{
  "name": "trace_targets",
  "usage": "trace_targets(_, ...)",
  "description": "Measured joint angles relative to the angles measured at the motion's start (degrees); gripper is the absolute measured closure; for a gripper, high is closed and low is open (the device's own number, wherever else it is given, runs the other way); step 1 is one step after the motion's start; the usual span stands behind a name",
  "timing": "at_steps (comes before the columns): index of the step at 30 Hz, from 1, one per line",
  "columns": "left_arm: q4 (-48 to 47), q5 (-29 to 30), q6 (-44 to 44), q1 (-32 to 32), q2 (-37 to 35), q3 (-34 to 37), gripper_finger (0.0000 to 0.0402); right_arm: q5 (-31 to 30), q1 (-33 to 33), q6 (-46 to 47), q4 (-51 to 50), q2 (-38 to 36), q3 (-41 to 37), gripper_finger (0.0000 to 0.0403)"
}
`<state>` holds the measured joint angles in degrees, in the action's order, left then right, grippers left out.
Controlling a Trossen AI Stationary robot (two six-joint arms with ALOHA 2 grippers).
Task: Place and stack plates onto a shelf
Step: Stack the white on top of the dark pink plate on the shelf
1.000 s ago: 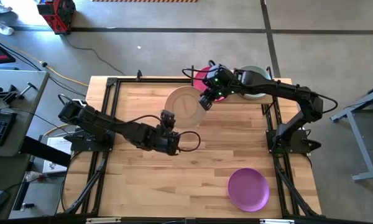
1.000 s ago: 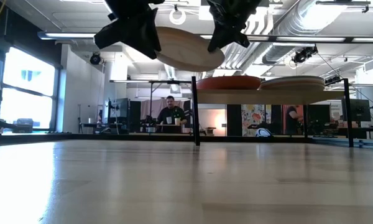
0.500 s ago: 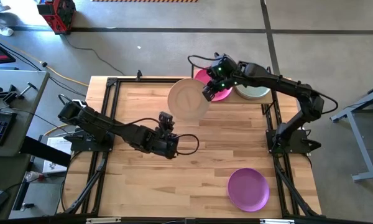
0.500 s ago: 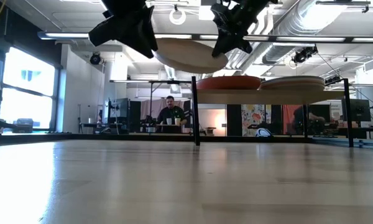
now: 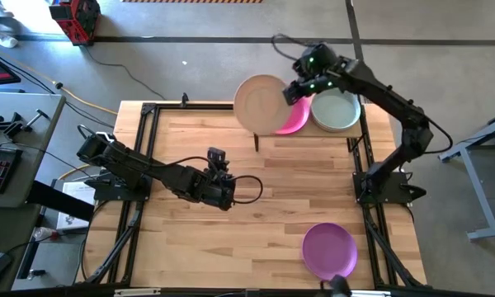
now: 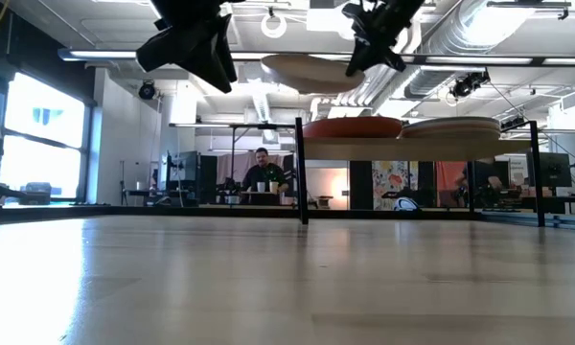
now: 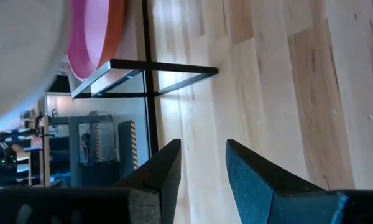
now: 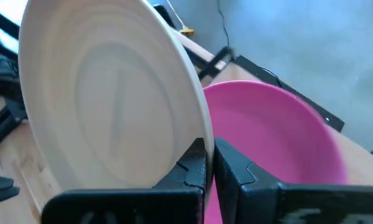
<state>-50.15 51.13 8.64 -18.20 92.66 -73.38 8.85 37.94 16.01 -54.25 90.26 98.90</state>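
A cream plate [image 5: 261,104], clamped by its rim in the right gripper [image 5: 296,89], is held aloft beside the shelf's [image 6: 517,140] magenta stack [image 5: 294,120], onto which it would next be lowered, while the left gripper [image 5: 217,175], fingers apart, waits mid-table.

My right gripper [image 5: 294,89] holds a plate [image 5: 261,104] above the shelf [image 6: 417,142]; my left gripper [image 5: 218,183] hangs mid-table [image 5: 313,190].

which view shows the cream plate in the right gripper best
Right wrist view: the cream plate fills its left half, rim pinched by the right gripper. High view shows it whole but small; low view, edge-on; left wrist view, a blurred corner.
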Motion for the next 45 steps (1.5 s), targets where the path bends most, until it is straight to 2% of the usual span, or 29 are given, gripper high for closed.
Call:
trace_targets(8,0.0,-4.4,-0.6,0.0,0.0,0.0,0.0284,4.3,8.2,0.0,-5.4,0.5,0.4,0.0403)
trace_targets(18,0.0,-4.7,-0.6,0.2,0.0,0.0,0.0284,6.3,14.5,0.5,-10.3,4.0,0.4,0.0403)
trace_targets(28,0.0,-4.7,-0.5,0.2,0.0,0.0,0.0284,6.4,14.9,0.5,-11.6,7.0,0.4,0.0403)
trace_targets(45,0.0,-4.7,-0.5,0.2,0.0,0.0,0.0284,6.1,13.7,-1.5,-14.8,7.0,0.4,0.0402)
